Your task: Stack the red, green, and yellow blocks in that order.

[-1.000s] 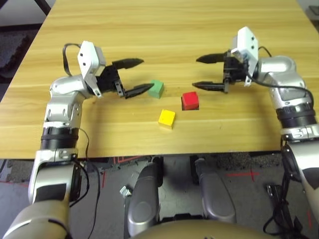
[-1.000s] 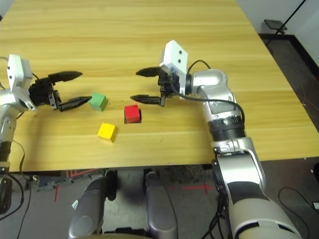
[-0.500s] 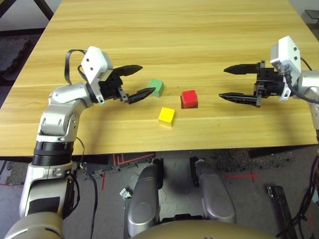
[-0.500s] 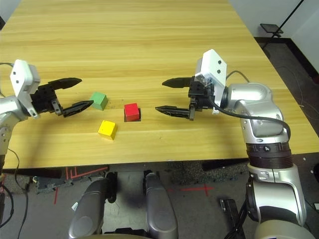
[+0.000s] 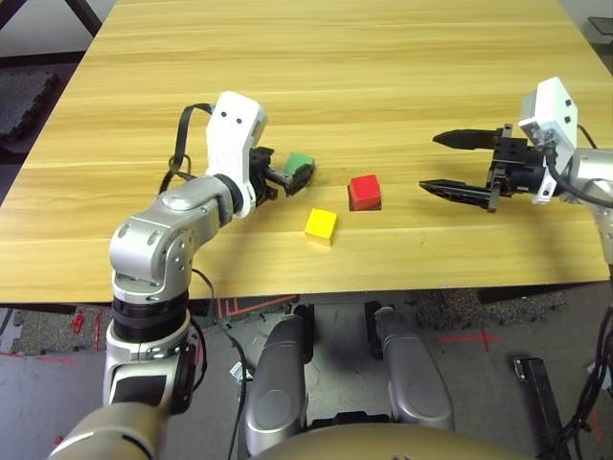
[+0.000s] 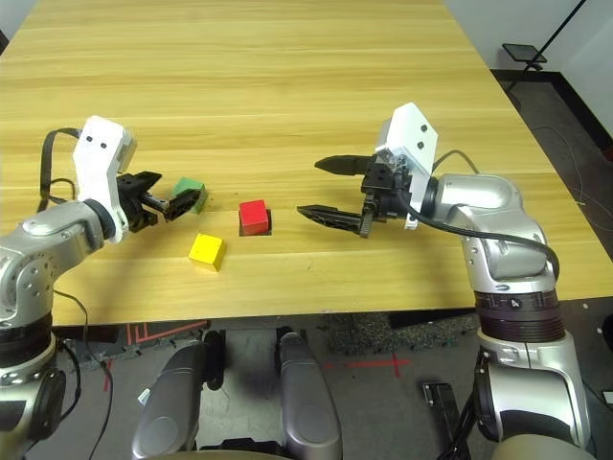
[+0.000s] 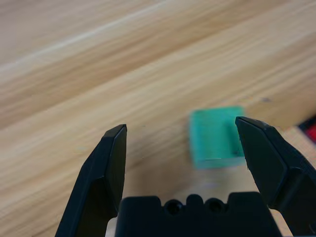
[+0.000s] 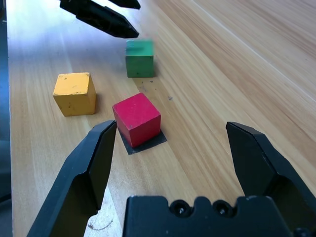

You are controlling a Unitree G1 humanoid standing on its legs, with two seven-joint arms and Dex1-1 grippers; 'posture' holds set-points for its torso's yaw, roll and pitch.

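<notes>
The green block (image 5: pixel 301 163) lies left of centre on the table, and my left gripper (image 5: pixel 293 173) stands open right at it. In the left wrist view the green block (image 7: pixel 215 137) sits between the fingers, close to one finger (image 7: pixel 259 148). The red block (image 5: pixel 364 191) rests on a flat black patch (image 8: pixel 148 142) at the centre. The yellow block (image 5: pixel 321 225) lies nearer the front edge, left of the red one. My right gripper (image 5: pixel 430 163) hovers open to the right of the red block, apart from it and pointing at it.
The wooden table (image 5: pixel 335 57) stretches wide behind the blocks. Its front edge (image 5: pixel 383 286) runs just below the yellow block. My left gripper's fingers (image 8: pixel 101 17) show beyond the green block (image 8: pixel 139 58) in the right wrist view.
My left arm has swung in and turned, bringing its open fingers over to the green block. My right gripper drew back to the right from the red block, then held still.
</notes>
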